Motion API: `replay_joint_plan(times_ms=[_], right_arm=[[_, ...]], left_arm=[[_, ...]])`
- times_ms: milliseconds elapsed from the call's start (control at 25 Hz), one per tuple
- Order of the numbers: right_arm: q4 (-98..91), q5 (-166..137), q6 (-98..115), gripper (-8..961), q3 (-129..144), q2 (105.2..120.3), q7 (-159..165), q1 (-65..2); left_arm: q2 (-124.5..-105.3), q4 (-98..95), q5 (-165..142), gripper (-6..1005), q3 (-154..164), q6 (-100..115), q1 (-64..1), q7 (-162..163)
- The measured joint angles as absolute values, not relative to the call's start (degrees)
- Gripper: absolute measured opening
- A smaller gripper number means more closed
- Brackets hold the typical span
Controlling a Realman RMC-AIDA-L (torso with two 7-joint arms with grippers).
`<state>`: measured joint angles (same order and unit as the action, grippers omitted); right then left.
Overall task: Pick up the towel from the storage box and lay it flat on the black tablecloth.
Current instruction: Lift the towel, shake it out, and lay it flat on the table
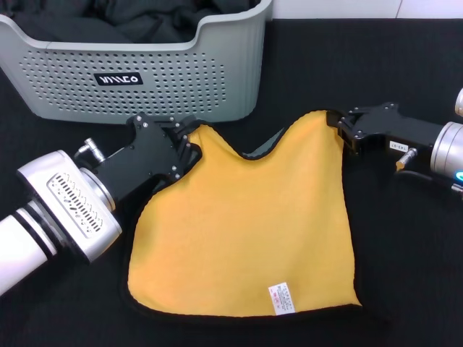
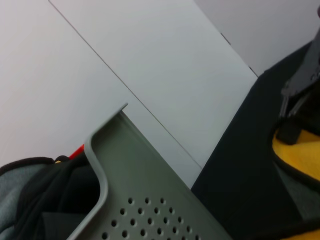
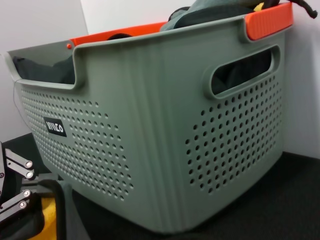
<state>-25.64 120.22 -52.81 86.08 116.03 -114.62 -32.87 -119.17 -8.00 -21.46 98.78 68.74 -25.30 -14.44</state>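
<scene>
Pinched on the yellow-orange towel's (image 1: 242,231) far corners, left gripper (image 1: 189,148) and right gripper (image 1: 341,130) should pull apart evenly, flattening it onto the black tablecloth (image 1: 405,246)

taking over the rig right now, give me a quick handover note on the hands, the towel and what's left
Left hand: shut on the towel's far left corner, just in front of the storage box.
Right hand: shut on the far right corner.
Towel: out of the box, yellow side up on the black tablecloth, care label near the front edge. The far edge sags between the two held corners, showing some grey underside.
Done: picked out and mostly spread.
Left: probably pull the far edge taut, lower it, release both corners.
Dark cloths are in the box.
</scene>
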Motion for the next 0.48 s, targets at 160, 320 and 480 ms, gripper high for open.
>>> replay_joint_plan(times_ms=[160,320,480], right_arm=[[-25.7,120.3,-52.5,83,85.9,115.90,-114.7,-32.9],[-25.8,120.3,-51.5,84,85.9,115.87,-114.8,-32.9],[-25.7,120.1,-50.9,85,85.9,115.84,-114.8,-32.9]], left_arm=[[-119.00,-8.7,-21.4,25,98.7,66.8,-25.3,-18.2],[-119.36,-10.1,-21.4,22,98.4,64.1,-24.8,-24.1],[-119.76,-10.9,-21.5,20,97.4,63.3,-24.5,-29.6]])
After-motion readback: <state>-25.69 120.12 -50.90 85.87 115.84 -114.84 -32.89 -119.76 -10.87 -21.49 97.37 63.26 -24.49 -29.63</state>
